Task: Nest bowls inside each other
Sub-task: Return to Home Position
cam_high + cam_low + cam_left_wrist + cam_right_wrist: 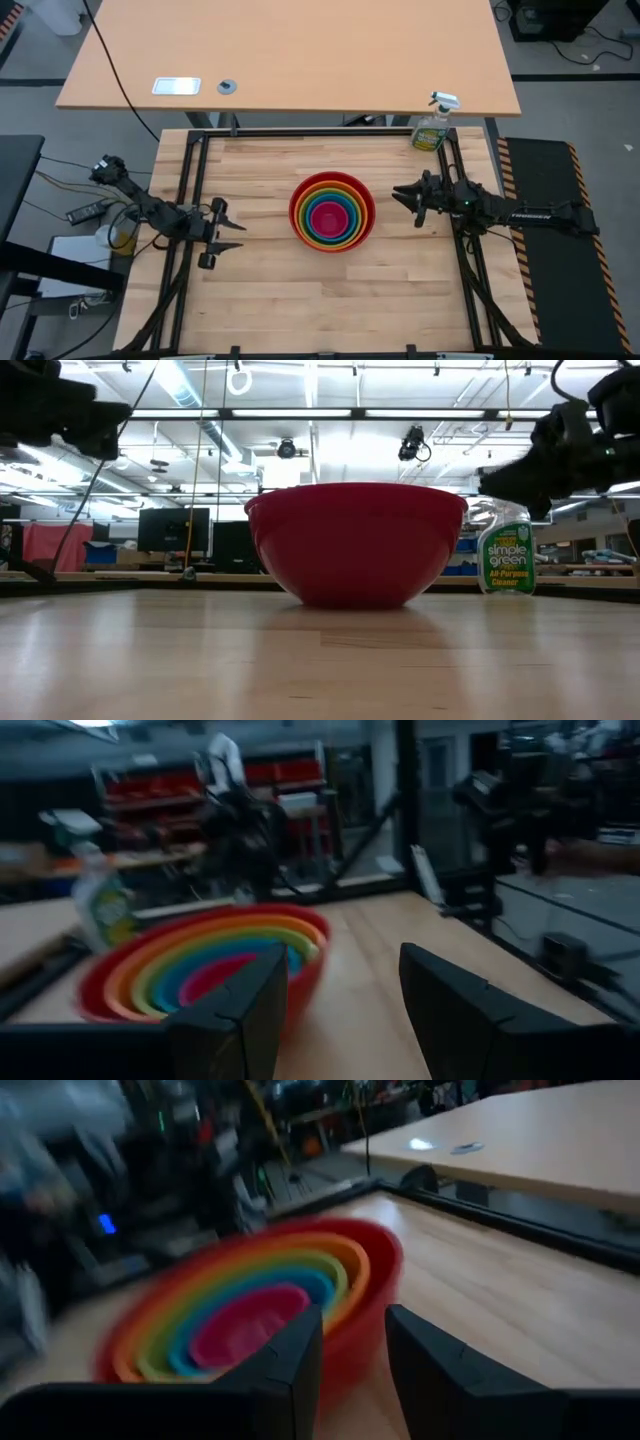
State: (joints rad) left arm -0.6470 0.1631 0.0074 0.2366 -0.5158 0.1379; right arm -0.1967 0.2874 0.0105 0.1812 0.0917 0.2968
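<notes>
The bowls stand nested at the table's middle: red outermost, then orange, yellow-green, blue, and magenta-pink innermost. The red bowl rests on its base on the wood. My left gripper hovers left of the stack, open, pointing level toward it, with nothing between its fingers. My right gripper hovers just right of the red rim, pointing level at the stack. Its fingers stand a narrow gap apart and are empty.
A green spray bottle stands at the table's far right corner, behind my right arm. A black frame borders the wooden work surface. A larger light desk lies beyond the far edge. Bare wood surrounds the stack.
</notes>
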